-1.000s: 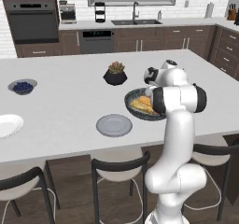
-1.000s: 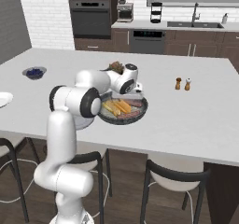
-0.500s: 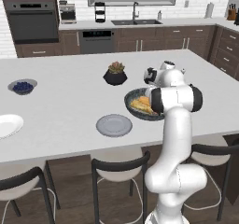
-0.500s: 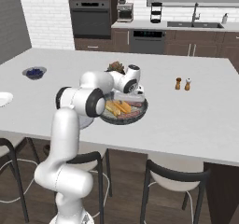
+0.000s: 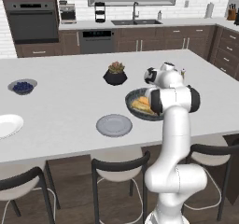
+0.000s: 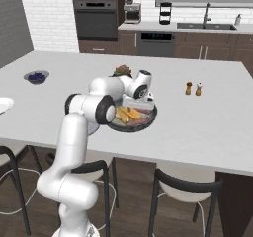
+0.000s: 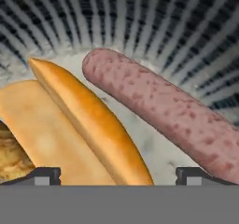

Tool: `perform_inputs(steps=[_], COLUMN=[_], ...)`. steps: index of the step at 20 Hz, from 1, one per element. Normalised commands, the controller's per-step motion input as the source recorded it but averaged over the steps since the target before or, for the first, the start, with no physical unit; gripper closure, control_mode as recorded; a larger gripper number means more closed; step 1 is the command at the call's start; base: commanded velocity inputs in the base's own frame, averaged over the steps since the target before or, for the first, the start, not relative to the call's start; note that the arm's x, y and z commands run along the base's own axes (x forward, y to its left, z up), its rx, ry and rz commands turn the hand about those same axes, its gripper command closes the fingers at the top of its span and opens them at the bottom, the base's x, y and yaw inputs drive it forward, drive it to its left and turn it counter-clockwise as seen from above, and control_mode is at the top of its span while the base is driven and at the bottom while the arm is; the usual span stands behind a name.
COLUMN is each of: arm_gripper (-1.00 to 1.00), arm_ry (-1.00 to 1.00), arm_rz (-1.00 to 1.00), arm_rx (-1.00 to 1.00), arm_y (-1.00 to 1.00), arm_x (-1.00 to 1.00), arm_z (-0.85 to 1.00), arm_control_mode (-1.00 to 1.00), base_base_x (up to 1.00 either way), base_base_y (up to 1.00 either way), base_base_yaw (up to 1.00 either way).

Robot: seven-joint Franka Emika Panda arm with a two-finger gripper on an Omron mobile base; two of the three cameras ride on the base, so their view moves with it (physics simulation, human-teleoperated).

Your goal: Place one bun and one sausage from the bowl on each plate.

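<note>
The gripper [image 7: 118, 174] is down inside the bowl [image 6: 148, 120], jaws spread wide and holding nothing; one fingertip [image 7: 44, 175] sits over the bun [image 7: 70, 129], the other just beside the sausage [image 7: 158, 111], which lies close against the bun's far side; the bowl rests on the counter [image 5: 65, 101] near the black succulent pot [image 5: 115, 74]; the grey plate [image 5: 114, 124] lies just beside the bowl; the white plate [image 5: 7, 125] well apart from it.
</note>
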Motion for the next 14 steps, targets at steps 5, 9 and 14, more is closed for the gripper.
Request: perform_inputs(steps=[5,9,14], arm_gripper=[-1.00,-1.00,-1.00], arm_ry=[0.03,0.01,0.00], arm_rz=[0.04,0.00,0.00], arm_rx=[0.02,0.00,0.00], arm_y=[-0.02,0.00,0.00], arm_x=[0.08,-0.14,-0.36], arm_z=[-0.20,-0.17,-0.13], arm_control_mode=[-1.00,-1.00,-1.00], base_base_x=[0.00,0.00,0.00], base_base_y=[0.00,0.00,0.00], base_base_yaw=[0.00,0.00,0.00])
